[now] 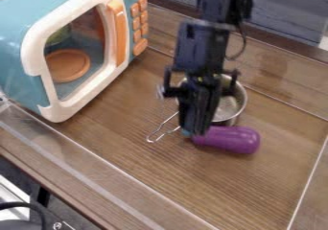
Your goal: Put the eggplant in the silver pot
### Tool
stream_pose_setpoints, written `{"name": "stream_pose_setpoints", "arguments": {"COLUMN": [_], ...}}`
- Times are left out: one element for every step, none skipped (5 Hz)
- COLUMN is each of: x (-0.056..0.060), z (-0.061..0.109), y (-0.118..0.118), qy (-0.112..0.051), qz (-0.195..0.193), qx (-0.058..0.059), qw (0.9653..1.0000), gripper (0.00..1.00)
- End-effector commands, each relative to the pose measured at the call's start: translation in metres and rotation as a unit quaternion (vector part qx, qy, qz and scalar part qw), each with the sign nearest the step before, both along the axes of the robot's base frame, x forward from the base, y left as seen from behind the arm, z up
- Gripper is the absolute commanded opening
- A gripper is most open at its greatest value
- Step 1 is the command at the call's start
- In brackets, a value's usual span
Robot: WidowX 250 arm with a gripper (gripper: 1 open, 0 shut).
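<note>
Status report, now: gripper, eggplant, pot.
Gripper shut, holding nothing. Eggplant lying on table, beside silver pot, not in it. Arm partly hides pot.

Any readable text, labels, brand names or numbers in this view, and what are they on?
No text can be read anywhere.
Toy microwave: the orange button panel has marks, too small and blurred to read.
Eggplant, silver pot, gripper: no lettering visible.
</note>
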State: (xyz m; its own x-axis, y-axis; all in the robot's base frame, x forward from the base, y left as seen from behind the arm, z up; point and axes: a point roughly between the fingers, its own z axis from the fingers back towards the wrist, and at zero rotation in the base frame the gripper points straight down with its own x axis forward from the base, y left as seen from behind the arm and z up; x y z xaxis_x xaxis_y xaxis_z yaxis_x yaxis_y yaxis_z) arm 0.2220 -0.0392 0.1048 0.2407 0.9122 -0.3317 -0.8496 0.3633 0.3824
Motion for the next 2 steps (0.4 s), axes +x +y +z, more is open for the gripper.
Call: {"name": "stream_pose_setpoints", "arguments": {"x": [0.0082, 0.0063], "z": [0.0387, 0.0472], "y": [0.0159, 0.0196], "qy": [-0.027, -0.031], "qz": [0.064, 0.131], "qx": [-0.031, -0.052], "qw": [0.9971, 0.9895], "gripper": [0.00, 0.00]}}
